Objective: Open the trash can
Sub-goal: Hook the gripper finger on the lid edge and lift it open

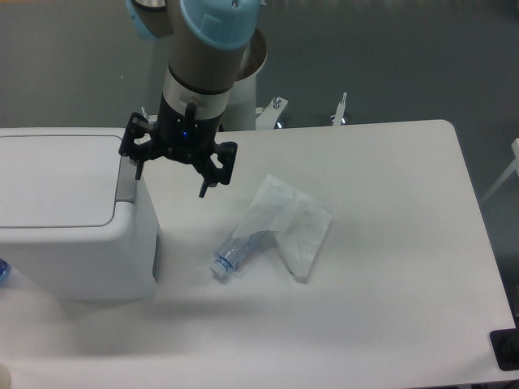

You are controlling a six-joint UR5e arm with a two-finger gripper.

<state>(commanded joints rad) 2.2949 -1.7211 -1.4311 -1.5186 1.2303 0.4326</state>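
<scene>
One lid to lift, and it is not yet lifted: the trash can sits at the far left of the table, its flat lid down and level. The grey push-bar runs along the right edge of that lid.

My gripper hangs just right of the trash can and above its right edge, with its fingers spread wide and nothing between them. One fingertip is over or just beside the push-bar; I cannot tell from this view whether it touches. The other fingertip points down over bare table to the right of the trash can.

To do this well, I judge I should bring one finger squarely over the middle of the push-bar and press straight down, not at a slant, so the can does not slide left. Pressing near a bar end might bind the latch.

Further right of the trash can lie a clear bottle and a thin white bag, touching each other and well clear of my path.
</scene>
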